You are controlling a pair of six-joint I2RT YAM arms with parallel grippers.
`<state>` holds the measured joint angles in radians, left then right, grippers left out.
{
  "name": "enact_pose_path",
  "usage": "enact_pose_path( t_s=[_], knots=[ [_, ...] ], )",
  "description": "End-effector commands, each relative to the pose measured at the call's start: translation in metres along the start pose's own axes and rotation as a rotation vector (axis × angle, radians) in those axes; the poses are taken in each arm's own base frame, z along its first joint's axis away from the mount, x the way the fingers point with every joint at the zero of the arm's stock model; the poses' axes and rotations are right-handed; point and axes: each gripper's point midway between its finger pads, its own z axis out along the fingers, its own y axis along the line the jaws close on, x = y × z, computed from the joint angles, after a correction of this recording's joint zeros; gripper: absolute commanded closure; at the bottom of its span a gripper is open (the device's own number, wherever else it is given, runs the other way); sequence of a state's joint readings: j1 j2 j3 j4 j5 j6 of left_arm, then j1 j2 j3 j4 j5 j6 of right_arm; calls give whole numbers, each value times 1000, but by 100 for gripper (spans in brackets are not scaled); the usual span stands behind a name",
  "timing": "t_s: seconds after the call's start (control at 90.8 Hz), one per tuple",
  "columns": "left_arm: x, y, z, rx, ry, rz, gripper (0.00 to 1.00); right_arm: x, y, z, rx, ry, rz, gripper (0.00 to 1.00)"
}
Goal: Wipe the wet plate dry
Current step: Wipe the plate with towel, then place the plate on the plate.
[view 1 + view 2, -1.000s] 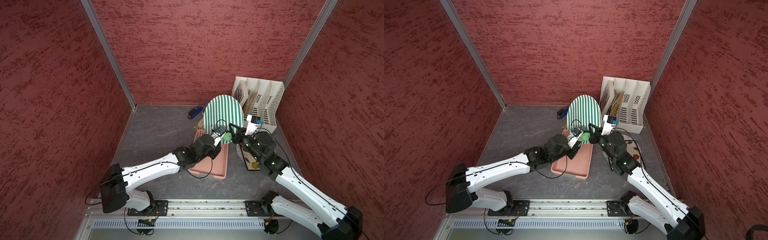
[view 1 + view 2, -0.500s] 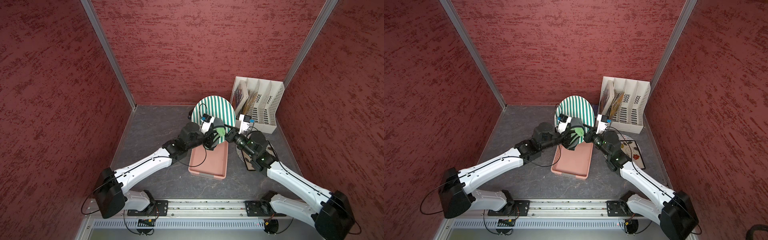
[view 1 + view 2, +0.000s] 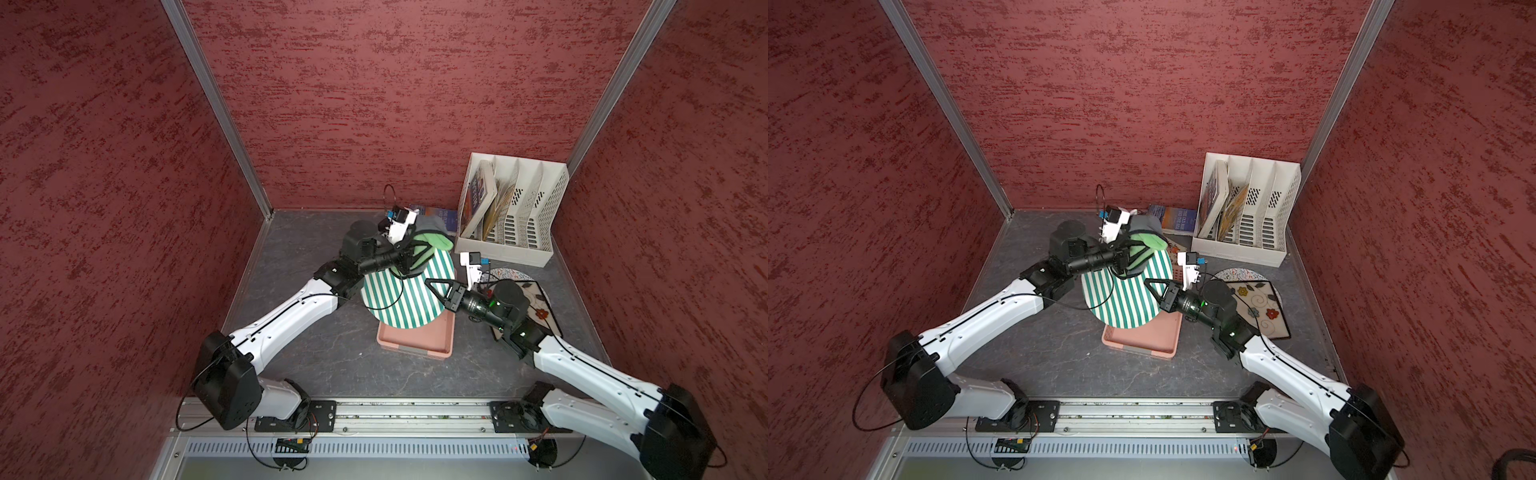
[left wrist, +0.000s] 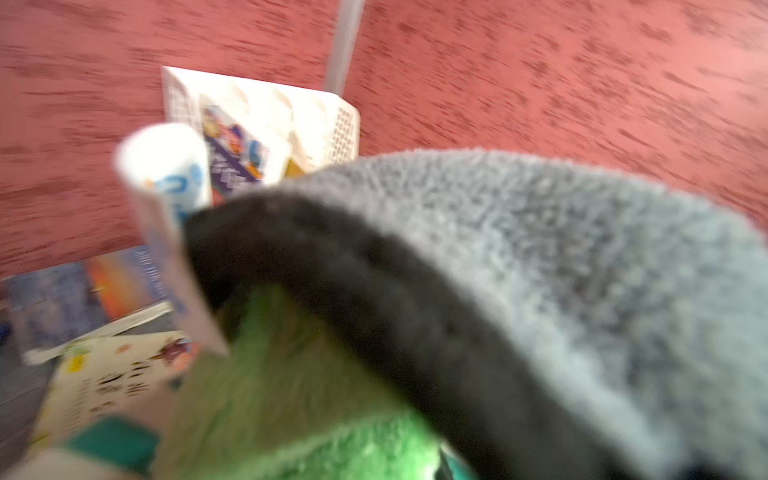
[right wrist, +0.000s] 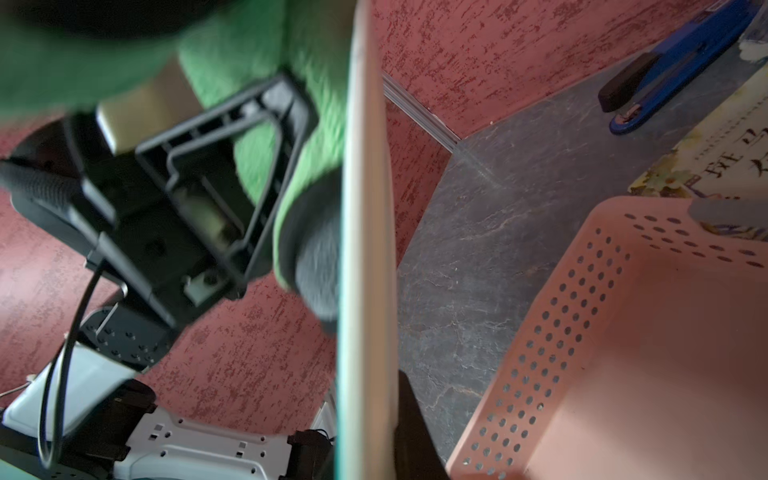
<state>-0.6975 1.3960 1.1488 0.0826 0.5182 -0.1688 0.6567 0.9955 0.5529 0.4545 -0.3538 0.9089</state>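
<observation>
Right wrist view is showing the striped plate (image 5: 368,208) edge-on. The right gripper (image 3: 430,283) is pinching its rim tight and holding it tilted above the pink tray (image 3: 415,347). The left gripper (image 3: 415,253), seemingly clamped on the green-and-grey cloth (image 3: 434,241), is pressing it against the plate's far edge.

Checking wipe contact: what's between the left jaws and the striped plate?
Only the green-and-grey cloth, gripped by the left gripper and touching the plate; right wrist view shows it.
</observation>
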Motion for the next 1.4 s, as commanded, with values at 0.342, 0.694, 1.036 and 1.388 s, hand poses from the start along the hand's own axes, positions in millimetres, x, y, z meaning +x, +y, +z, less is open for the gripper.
enact_pose_path(
  t_s=[0.342, 0.694, 1.036, 1.388],
  knots=[
    [62, 115, -85, -393, -108, -423, 100, -102, 115, -96, -212, -382, -161, 100],
    [23, 75, -148, -464, -258, -278, 100, -133, -22, -200, 601, -822, -124, 100],
    [40, 89, -148, -522, -222, -294, 100, -128, -118, -222, 921, -794, 17, 100],
    [52, 98, -139, -517, -194, -321, 100, -66, -226, -236, 997, -763, 341, 100]
  ],
)
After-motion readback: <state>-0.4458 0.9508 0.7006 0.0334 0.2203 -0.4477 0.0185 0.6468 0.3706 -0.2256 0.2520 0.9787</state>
